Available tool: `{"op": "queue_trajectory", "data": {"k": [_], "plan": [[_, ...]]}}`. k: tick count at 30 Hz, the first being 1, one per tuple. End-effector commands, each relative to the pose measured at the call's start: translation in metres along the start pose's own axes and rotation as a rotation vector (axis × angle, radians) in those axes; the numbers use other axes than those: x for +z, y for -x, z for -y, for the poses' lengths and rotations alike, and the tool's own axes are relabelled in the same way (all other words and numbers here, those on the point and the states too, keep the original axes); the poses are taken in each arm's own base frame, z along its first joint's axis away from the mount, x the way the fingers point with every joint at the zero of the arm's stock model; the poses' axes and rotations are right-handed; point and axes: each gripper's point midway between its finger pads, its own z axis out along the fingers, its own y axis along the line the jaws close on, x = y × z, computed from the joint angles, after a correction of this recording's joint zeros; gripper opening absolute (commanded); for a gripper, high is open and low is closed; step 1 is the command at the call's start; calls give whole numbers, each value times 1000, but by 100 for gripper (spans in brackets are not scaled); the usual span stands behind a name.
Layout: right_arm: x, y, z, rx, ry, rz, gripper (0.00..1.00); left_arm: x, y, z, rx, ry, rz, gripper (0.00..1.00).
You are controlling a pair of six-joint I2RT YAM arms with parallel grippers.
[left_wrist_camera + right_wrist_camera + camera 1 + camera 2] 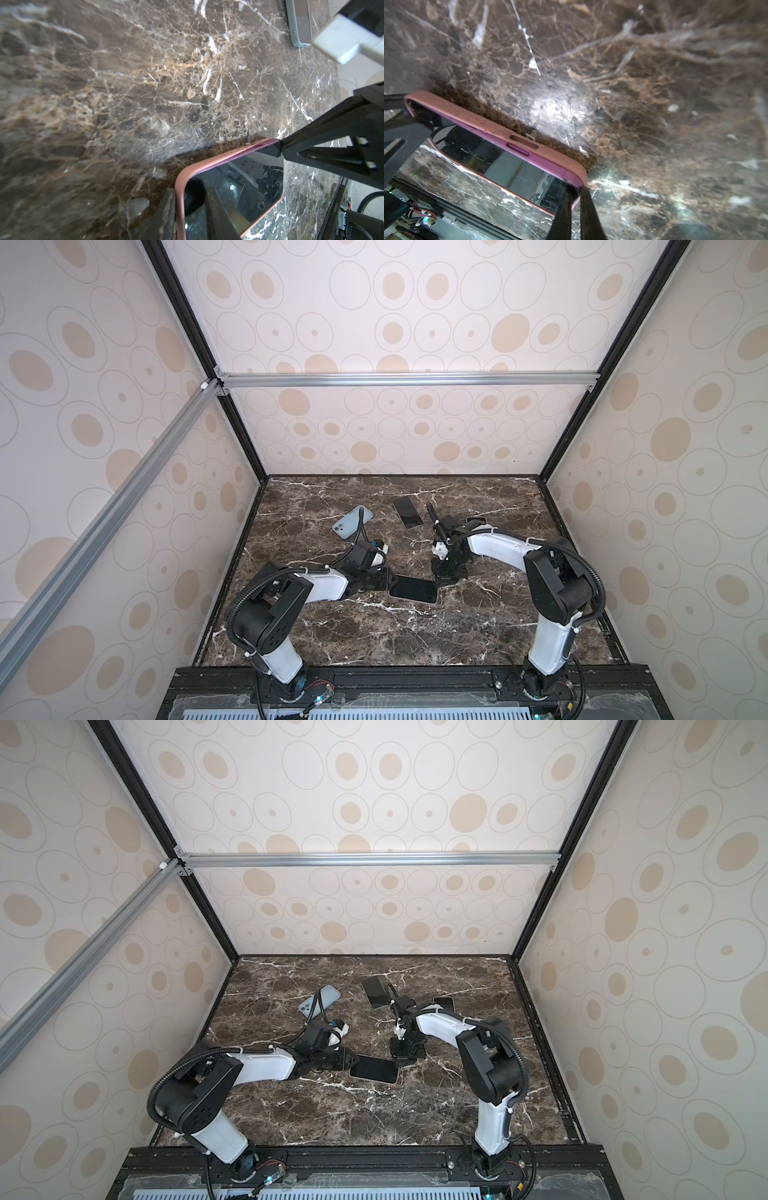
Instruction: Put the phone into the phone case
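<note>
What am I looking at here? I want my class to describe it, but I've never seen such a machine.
Two white-and-black robot arms stand at a brown marble-patterned tabletop. Two pictures look down from above, and two come from cameras on the arms' wrists. Between the arms is a black glossy phone sitting in a pink rubbery case. The left gripper clamps one short end. The right gripper, shut, meets the opposite corner. Farther back lie a light blue phone-shaped slab and a second dark phone.
</note>
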Motion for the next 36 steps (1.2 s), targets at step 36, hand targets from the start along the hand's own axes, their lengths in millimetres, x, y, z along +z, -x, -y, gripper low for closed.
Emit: {"op": "queue_trajectory", "data": {"k": [36], "plan": [[139, -27, 53, 11, -275, -150, 10, -1, -10, -1, -5, 10, -31, 26]]}}
